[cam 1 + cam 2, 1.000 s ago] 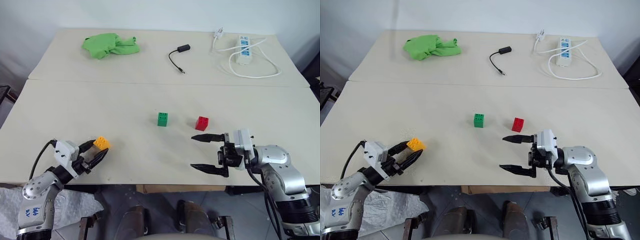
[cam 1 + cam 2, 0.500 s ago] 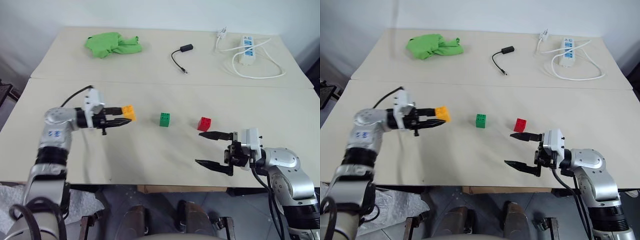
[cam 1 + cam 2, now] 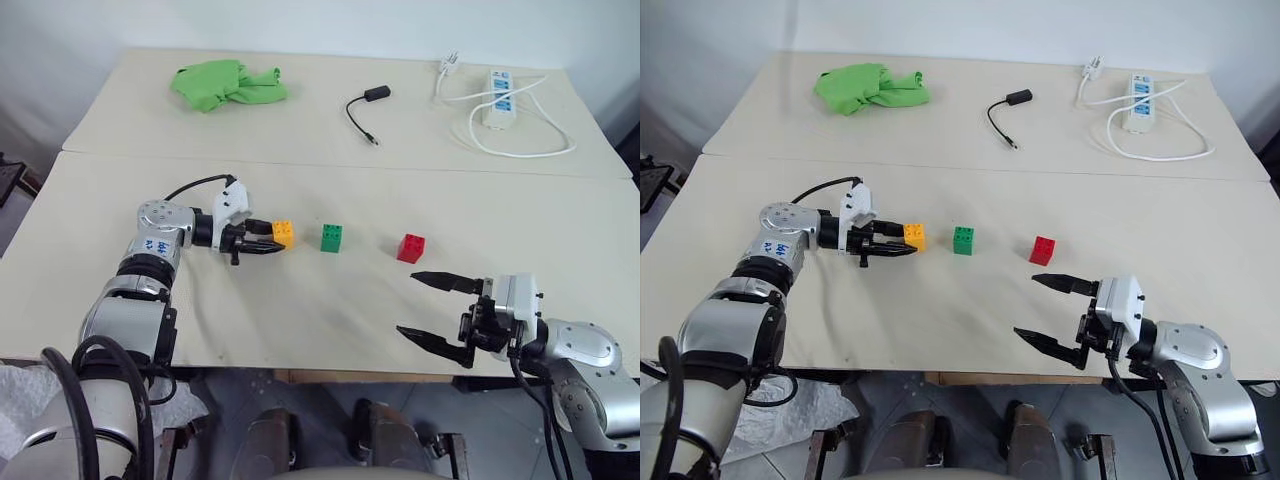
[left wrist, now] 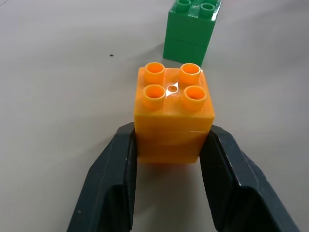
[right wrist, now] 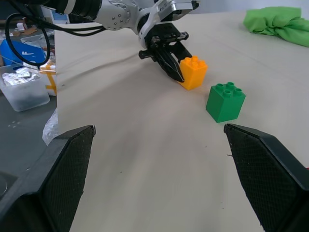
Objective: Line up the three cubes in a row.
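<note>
While gripped, orange cube, four studs

**What I can't make out**

From my left wrist, the small green studded plastic block is cut off by the picture's edge, so I see only part of it. My two dark fingers cover the lower sides of the small orange-yellow studded plastic block; whether it rests on the beige table I cannot tell.
</note>
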`<state>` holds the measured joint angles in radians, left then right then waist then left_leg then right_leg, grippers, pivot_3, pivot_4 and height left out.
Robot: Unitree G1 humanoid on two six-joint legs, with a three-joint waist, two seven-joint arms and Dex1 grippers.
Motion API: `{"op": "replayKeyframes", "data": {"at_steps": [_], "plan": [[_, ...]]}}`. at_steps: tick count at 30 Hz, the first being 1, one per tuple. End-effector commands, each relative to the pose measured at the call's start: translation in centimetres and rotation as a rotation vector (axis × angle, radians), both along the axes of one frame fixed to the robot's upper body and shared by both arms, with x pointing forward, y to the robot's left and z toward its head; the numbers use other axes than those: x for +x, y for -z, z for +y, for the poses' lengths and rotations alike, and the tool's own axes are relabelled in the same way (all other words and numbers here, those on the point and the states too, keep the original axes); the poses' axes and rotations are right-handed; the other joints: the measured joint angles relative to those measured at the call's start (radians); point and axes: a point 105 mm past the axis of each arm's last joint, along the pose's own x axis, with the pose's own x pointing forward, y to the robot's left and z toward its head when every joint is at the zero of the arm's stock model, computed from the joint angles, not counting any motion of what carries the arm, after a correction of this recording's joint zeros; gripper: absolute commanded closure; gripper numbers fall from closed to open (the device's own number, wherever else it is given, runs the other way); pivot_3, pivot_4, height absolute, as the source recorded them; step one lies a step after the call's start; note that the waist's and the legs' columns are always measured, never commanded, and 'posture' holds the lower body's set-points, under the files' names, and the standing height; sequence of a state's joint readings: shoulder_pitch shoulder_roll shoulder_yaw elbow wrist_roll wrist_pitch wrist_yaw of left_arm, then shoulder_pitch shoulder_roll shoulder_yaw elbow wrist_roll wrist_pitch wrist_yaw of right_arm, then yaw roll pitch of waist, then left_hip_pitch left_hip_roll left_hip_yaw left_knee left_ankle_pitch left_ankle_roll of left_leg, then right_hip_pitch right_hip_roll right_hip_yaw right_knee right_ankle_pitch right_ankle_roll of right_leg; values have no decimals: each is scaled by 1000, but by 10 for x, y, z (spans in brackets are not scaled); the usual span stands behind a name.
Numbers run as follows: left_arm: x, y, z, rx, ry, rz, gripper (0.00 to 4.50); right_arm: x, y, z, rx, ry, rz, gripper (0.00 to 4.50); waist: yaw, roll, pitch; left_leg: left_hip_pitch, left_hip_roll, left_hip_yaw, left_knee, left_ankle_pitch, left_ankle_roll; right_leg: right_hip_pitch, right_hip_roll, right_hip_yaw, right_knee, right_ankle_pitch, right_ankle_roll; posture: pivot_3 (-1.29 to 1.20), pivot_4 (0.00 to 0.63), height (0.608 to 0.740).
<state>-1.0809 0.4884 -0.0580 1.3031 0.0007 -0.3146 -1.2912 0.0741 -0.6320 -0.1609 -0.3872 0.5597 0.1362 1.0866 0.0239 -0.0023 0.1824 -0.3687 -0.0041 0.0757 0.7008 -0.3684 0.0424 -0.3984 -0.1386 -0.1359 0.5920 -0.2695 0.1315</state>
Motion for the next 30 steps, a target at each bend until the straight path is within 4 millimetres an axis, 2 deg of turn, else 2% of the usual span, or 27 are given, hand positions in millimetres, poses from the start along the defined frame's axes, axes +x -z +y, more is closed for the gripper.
{"op": "replayKeyframes", "data": {"at_steps": [1, 6, 11, 14, 23, 28, 30], "plan": [[4, -12, 5, -19, -27, -48, 1694, -3, -9, -2, -2, 7, -33, 0, 0, 0, 0, 0, 0, 0, 0, 0, 0, 0, 0, 0, 0, 0, 0, 0, 150, 740], [3, -13, 5, -48, -26, -86, 206, -3, -8, -2, -3, 10, -33, 0, 0, 0, 0, 0, 0, -2, 0, 0, 0, 0, 0, 0, 0, 0, 0, 0, 150, 740], [-2, -2, 13, -81, -47, -84, 206, -1, -8, 1, 2, -5, -30, 0, -1, 0, 0, 0, 0, -1, 0, 0, 0, 0, 0, 0, 0, 0, 0, 0, 150, 740], [3, 3, 22, -91, -138, -88, 206, 1, -7, 3, -2, -22, -27, 0, -1, 0, 0, 0, 0, -2, 0, 0, 0, 0, 0, 0, 0, 0, 0, 0, 150, 740], [8, -3, 31, -121, -204, -97, 206, 2, -7, 3, -8, -44, -23, 0, 1, 0, 0, 0, 0, -6, 1, 0, 0, 0, -1, 0, 1, 0, 0, 0, 150, 740], [-1, -9, 33, -150, -130, -101, 206, 2, -6, 3, -9, -51, -20, 0, 0, 0, 0, 0, 0, -6, 1, 0, 0, 0, -1, 0, 1, 0, 0, 0, 150, 740], [-9, -13, 39, -155, -83, -99, 206, 1, -6, 1, -14, -56, -18, 0, -1, 0, 0, 0, -1, -6, 1, 0, 0, 0, -1, 0, 1, 0, 0, 0, 150, 740]]}}
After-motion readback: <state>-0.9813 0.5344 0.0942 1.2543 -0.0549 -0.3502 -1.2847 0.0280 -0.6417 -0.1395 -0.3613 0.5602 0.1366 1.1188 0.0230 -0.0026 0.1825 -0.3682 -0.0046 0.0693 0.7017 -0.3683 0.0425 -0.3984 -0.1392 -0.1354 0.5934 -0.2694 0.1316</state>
